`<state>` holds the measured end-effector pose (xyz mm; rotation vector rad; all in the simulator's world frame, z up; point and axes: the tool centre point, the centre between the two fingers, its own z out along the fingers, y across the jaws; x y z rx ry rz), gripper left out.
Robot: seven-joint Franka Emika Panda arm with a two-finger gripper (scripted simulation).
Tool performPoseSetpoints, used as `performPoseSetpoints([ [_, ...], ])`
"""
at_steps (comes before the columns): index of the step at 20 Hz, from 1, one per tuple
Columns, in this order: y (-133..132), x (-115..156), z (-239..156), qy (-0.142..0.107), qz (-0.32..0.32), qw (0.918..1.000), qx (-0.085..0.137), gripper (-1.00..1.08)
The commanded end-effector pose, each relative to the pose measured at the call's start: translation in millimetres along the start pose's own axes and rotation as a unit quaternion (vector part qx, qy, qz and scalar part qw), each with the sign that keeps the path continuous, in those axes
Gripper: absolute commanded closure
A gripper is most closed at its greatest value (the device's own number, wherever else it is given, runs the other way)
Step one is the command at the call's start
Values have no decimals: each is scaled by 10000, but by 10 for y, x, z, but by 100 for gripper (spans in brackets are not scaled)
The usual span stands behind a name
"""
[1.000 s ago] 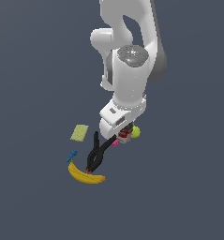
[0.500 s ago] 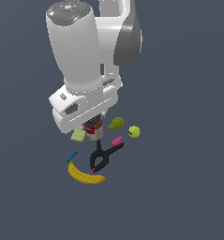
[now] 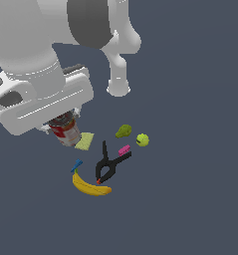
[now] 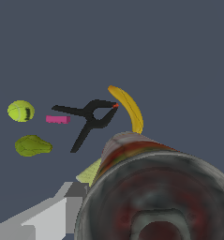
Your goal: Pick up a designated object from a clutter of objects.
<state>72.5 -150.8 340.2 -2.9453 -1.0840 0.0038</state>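
Since half a second ago the arm has swung much nearer the exterior camera and risen, so its wrist now fills that view's upper left. Nearest the wrist camera is the tin can (image 4: 155,192), its grey metal end filling the frame's lower right; in the exterior view the red-and-white can (image 3: 65,130) hangs under the gripper (image 3: 64,122), clear of the desk. The fingers are hidden by the wrist housing, so how far they stand apart I cannot tell (the can hanging there suggests they have it clamped). Beyond lie the pale green pad (image 3: 84,141), black spring clamp (image 3: 109,165), banana (image 3: 89,185), blue piece (image 3: 76,165), pink piece (image 3: 124,149), pear (image 3: 123,131) and yellow-green ball (image 3: 142,140). Judged so, the pick looks done; only holding remains.
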Motion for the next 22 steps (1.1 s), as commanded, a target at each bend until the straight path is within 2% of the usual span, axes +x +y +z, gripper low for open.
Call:
performPoseSetpoints([
  [1, 164, -71, -148, 9, -6, 10000, -15, 108],
  [11, 592, -248, -475, 5, -4, 10000, -20, 108],
  [22, 727, -296, -574, 5, -4, 10000, -20, 108],
])
